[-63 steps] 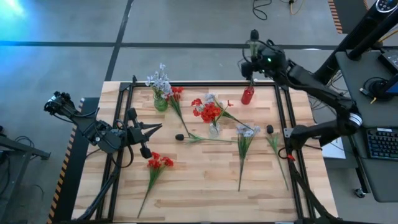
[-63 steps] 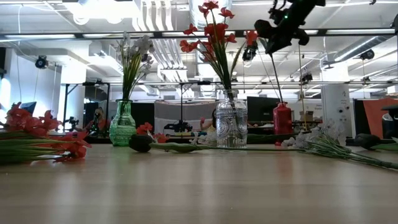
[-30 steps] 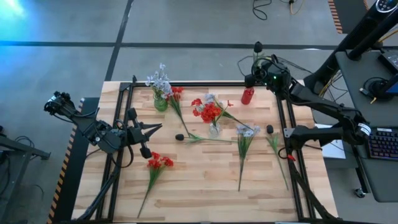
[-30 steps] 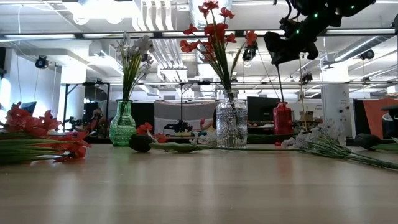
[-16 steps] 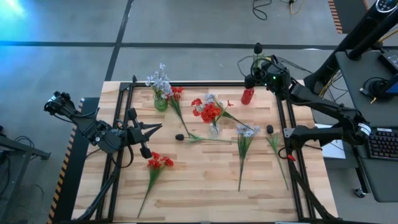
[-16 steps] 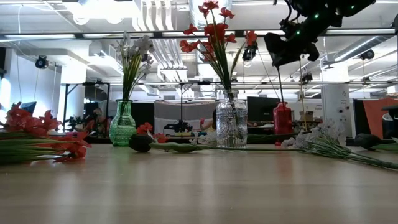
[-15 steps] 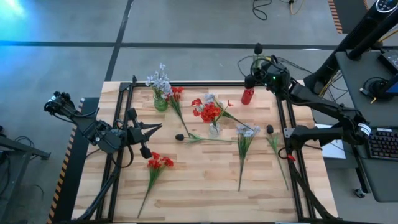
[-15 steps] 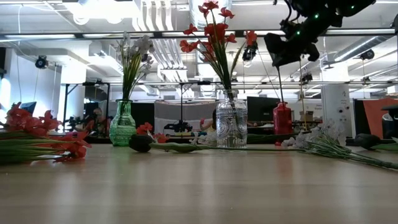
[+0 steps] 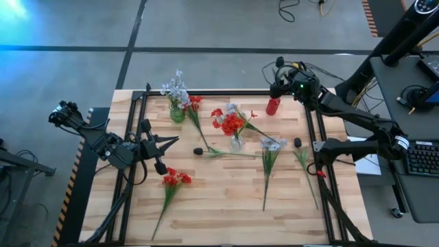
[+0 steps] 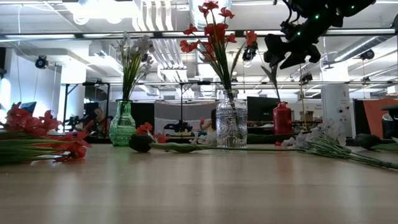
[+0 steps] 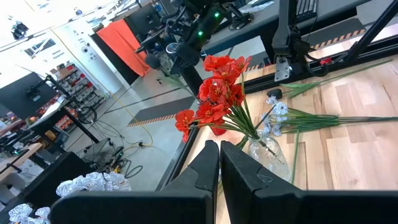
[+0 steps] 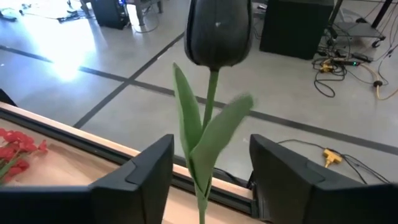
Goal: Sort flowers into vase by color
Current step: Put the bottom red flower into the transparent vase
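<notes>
Over the red vase (image 9: 273, 106), the dark tulip (image 12: 214, 37) is released between the spread fingers of the right gripper (image 12: 211, 171), so dark blooms are kept apart.

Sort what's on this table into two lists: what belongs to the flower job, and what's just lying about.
Job:
- dark tulip between the open right pincer fingers, above the red vase
- green vase, pale flowers
- clear vase, red flowers
- loose red flowers
- loose pale flowers
- dark blossoms lying flat

Lying about:
- black frame around the table
- left pincer, shut, idle
</notes>
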Robot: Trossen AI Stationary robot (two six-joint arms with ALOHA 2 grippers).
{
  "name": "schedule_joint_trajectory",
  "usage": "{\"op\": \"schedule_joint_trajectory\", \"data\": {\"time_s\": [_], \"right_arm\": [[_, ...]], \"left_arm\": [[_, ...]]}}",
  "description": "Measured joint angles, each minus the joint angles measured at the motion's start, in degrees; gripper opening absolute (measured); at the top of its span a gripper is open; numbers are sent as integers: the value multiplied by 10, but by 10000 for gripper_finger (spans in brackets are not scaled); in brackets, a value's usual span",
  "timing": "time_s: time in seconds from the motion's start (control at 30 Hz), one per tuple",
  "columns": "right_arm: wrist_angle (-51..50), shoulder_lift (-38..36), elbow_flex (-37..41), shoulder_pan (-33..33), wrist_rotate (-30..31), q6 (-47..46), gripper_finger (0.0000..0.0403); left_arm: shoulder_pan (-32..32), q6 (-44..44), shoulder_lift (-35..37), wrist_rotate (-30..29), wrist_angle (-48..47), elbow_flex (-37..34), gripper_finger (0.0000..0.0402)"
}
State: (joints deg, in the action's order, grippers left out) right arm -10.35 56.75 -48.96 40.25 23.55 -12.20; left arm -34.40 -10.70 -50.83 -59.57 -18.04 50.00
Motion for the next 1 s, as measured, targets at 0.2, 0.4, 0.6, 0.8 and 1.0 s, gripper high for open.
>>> {"op": "schedule_joint_trajectory", "data": {"time_s": [0.2,0.4,0.6,0.8,1.0], "right_arm": [[-31,-10,-15,0,-11,-14,229],[-141,-27,-60,0,-16,-44,247],[-209,-33,-90,-10,-30,-58,258],[-259,-41,-118,-24,-30,-73,253],[-290,-46,-133,-57,-30,-84,250]], "left_arm": [[0,0,0,0,0,0,0],[0,14,0,0,0,0,0],[0,98,-3,22,1,0,0],[0,195,-28,90,0,0,0],[0,271,-69,96,1,0,0]]}}
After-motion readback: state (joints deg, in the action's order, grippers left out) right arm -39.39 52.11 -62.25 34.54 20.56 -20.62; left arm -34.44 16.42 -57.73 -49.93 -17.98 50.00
